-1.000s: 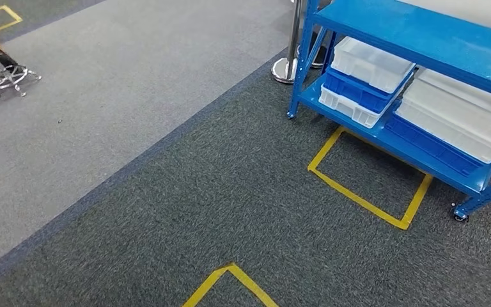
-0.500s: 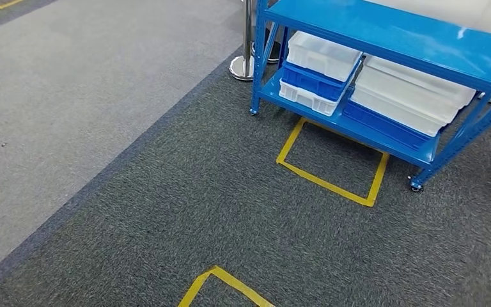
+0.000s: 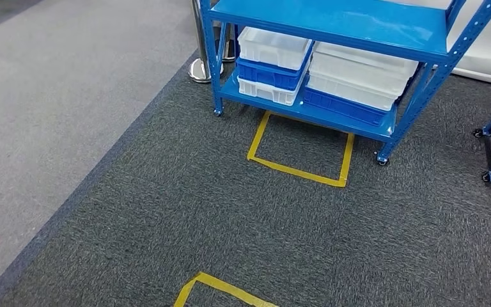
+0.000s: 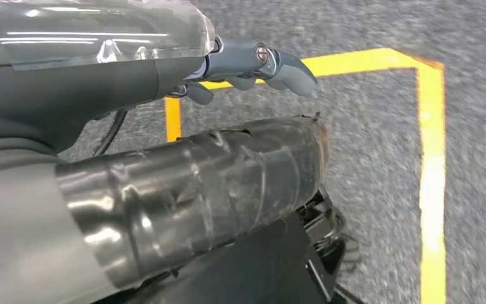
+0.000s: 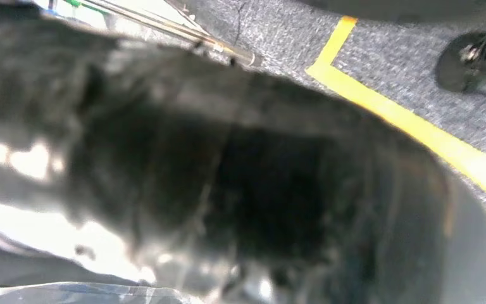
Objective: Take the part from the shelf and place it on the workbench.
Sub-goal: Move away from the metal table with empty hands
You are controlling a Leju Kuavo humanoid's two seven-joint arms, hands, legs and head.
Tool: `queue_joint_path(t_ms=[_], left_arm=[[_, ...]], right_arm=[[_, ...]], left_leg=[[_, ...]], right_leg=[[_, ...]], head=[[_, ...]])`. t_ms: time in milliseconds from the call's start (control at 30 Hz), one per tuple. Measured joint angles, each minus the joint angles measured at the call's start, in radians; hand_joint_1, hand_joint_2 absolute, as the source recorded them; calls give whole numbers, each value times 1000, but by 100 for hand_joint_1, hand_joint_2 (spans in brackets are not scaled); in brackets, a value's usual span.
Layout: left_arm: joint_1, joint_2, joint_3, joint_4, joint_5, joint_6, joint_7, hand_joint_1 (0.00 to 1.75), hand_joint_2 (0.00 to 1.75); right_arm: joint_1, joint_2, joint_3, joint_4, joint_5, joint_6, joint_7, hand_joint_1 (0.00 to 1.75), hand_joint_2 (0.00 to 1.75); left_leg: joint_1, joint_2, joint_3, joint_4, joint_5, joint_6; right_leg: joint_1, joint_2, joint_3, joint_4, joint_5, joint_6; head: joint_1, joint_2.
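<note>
Dark grey carpet (image 3: 243,217) spreads ahead, with a paler grey strip to the left and a yellow taped floor square (image 3: 300,150) just in front of the blue metal shelf rack on castors (image 3: 332,29). White and blue plastic bins (image 3: 323,73) are stacked on its lower tier; the part presumably lies in one, though none can be made out. The left hand (image 4: 253,66) hangs over the carpet, fingers open, holding nothing. The right wrist view is too blurred to tell that hand's fingers. Best to square up and stop inside the taped square before raising an arm
</note>
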Motion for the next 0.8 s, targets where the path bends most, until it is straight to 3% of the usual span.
queue_joint_path(t_ms=[33, 100, 133, 167, 233, 300, 367, 400, 433, 500, 567, 600, 633, 667, 700, 733, 800], left_arm=[[1, 0, 0, 0, 0, -1, -2, 0, 0], [6, 0, 0, 0, 0, -1, -4, 0, 0], [8, 0, 1, 0, 0, -2, -4, 0, 0], [10, 0, 1, 0, 0, -2, -5, 0, 0], [11, 0, 1, 0, 0, -2, -5, 0, 0], [12, 2, 2, 0, 0, -2, -6, 0, 0], [9, 3, 3, 0, -1, -2, -7, 0, 0], [8, 3, 3, 0, -1, -2, -8, 0, 0], [6, 2, 3, 0, -2, -2, -8, 0, 0], [6, 2, 3, 0, -2, -2, -9, 0, 0], [8, 2, 3, 0, -2, -4, -10, 0, 0], [9, 2, 3, 0, -2, -5, -10, 0, 0], [10, 2, 3, 0, -2, -6, -10, 0, 0], [11, 2, 3, 0, -2, -7, -10, 0, 0], [11, 1, 3, 0, -2, -9, -10, 0, 0], [10, 1, 3, 0, -3, -11, -10, 0, 0], [10, 1, 3, 0, -5, -14, -11, 0, 0]], right_arm=[[-1, 0, 0, 0, 0, 0, 0, 0, 0], [-3, 0, 0, 0, 0, 0, -2, 0, 0], [-3, 0, 0, 0, 0, 1, -3, 0, 0], [-2, 0, 0, 0, 0, 1, -3, 0, 0], [-2, 0, 0, 0, 1, 0, -3, 0, 0], [-4, 2, 0, 0, 2, -1, -3, 0, 0], [-4, 4, 0, 0, 2, -3, -3, 0, 0], [-2, 4, 0, 0, 3, -4, -2, 0, 0], [0, 4, 0, 0, 3, -6, -2, 0, 0], [2, 4, 0, 0, 4, -8, 2, 0, 0], [-1, 4, 0, 0, 5, -5, 10, 0, 0], [-2, 4, 0, 0, 6, -2, 14, 0, 0], [-2, 4, 0, 0, 8, 0, 19, 0, 0], [-2, 4, 0, 0, 10, 1, 22, 0, 0], [-1, 3, 0, 0, 11, 2, 26, 0, 0], [0, 3, 0, 0, 12, 4, 29, 0, 0], [-1, 3, 0, 0, 14, 7, 34, 0, 0]], left_leg=[[1, -27, -26, 56, -33, -1], [1, -53, -94, 193, -90, 2], [0, -56, -118, 234, -94, 4], [0, -58, -126, 239, -77, 8], [-3, -76, -92, 135, 6, 21], [-5, -120, -49, 13, 63, 35], [-9, -141, -37, -28, 68, 39], [-9, -132, -34, -36, 70, 40], [-8, -121, -30, -42, 75, 44], [-3, -99, -21, -60, 85, 54], [-3, -78, -18, -66, 88, 59], [-4, -67, -19, -65, 86, 60], [-5, -58, -19, -63, 85, 59], [-5, -50, -18, -62, 83, 58], [-4, -45, -17, -61, 81, 56], [-4, -41, -15, -60, 79, 53], [-5, -38, -12, -55, 73, 43]], right_leg=[[0, 10, 0, -1, 0, -5], [5, 33, -1, 0, 0, -11], [8, 47, 1, 0, 0, -12], [10, 62, 3, 0, -1, -13], [14, 92, 8, 1, -1, -13], [15, 117, 7, 3, -1, -10], [10, 138, -1, 3, 3, 0], [7, 148, -4, 1, 6, 7], [6, 149, -5, 0, 7, 13], [9, 107, -21, 34, -18, 22], [10, 50, -72, 141, -80, 30], [8, 38, -102, 203, -107, 34], [5, 32, -122, 246, -120, 38], [2, 29, -124, 254, -113, 41], [-2, 26, -106, 224, -89, 44], [-5, 23, -69, 160, -54, 45], [-5, 16, -2, 36, -13, 40]], head=[[0, 0], [0, 0], [0, 0], [0, 0], [0, 0], [1, 0], [1, 0], [1, 0], [1, 0], [3, 0], [5, 0], [5, 0], [5, 0], [5, 0], [5, 0], [5, 0], [5, 0]])
